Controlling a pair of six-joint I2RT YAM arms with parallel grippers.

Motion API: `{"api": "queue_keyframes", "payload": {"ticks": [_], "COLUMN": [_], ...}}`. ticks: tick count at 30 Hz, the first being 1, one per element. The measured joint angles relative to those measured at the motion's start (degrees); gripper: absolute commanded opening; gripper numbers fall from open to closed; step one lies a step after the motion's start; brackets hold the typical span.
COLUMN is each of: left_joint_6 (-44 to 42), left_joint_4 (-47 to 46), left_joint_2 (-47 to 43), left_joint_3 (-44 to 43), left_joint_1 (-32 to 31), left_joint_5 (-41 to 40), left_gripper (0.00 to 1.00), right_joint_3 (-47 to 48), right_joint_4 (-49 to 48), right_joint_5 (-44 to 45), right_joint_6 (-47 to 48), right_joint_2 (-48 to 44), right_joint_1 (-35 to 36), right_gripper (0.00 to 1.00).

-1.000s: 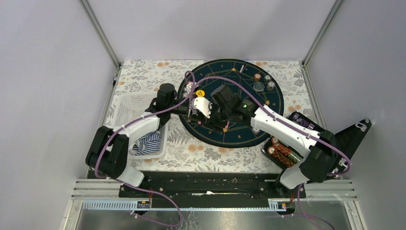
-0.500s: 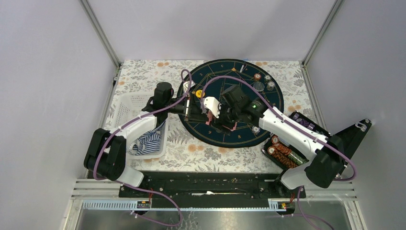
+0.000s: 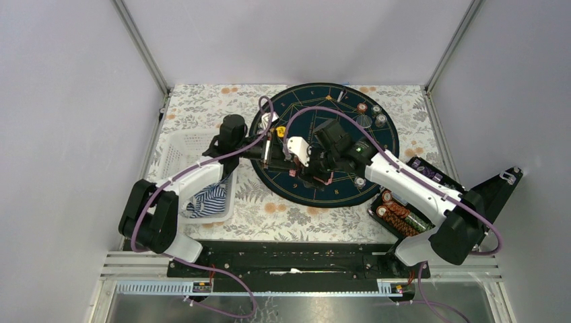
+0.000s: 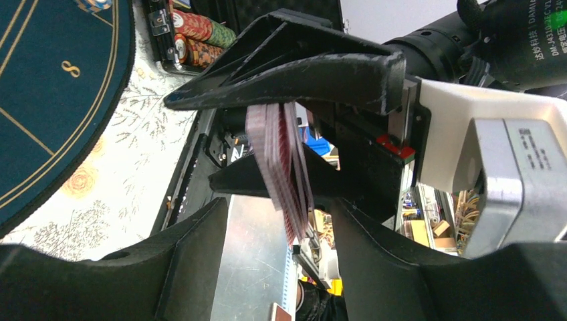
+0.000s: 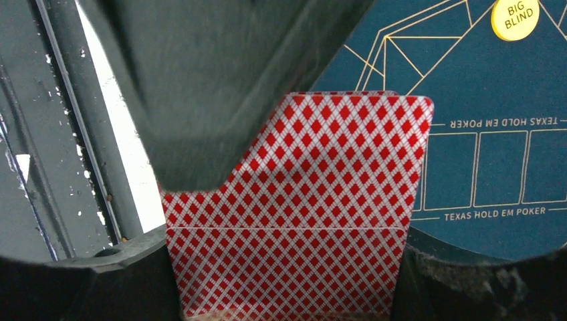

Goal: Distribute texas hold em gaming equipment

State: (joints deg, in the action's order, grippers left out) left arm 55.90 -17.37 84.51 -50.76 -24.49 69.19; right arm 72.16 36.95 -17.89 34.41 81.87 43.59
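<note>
- Playing cards (image 4: 281,160), red backs showing, are hanging as one stack over the 8 o'clock side of the round mat (image 3: 337,192).
- My right gripper (image 4: 227,140) is clamping the stack by its edges.
- My left gripper (image 4: 277,221) is closing, one finger on each side of the stack's lower end, with a gap showing at both.
- Yellow disc (image 5: 514,18) is lying on the mat at 10 o'clock.
- Chip stacks (image 3: 371,114) are sitting on the mat at 2 o'clock.
- Further chips (image 3: 394,210) are lying in the open case (image 3: 431,176), off the mat at 4 o'clock.
</note>
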Motion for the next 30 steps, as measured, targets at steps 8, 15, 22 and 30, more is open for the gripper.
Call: {"api": "queue_keyframes", "payload": {"ticks": [8, 15, 22, 30], "left_joint_6": [0.74, 2.25, 6.78, 9.7], "left_joint_4": [-0.7, -2.05, -5.01, -9.97], "left_joint_2": [3.91, 5.7, 5.88, 5.86], "left_joint_3": [-3.43, -3.52, -2.93, 0.5], "left_joint_1": [-3.39, -5.99, -5.88, -3.87], "left_joint_5": [-0.44, -0.61, -0.39, -0.46], "left_gripper": [0.59, 0.29, 0.0, 0.0], "right_joint_3": [2.27, 4.2, 4.2, 4.13], "right_joint_4": [0.07, 1.22, 1.07, -0.57], "right_joint_5": [-1.31, -1.27, 0.02, -3.72], "right_joint_6": [0.0, 0.17, 0.79, -1.38], "right_joint_2": [1.84, 3.17, 3.65, -0.68], "right_joint_1": [0.0, 0.42, 0.59, -3.45], "right_gripper": [0.1, 0.13, 0.79, 1.0]}}
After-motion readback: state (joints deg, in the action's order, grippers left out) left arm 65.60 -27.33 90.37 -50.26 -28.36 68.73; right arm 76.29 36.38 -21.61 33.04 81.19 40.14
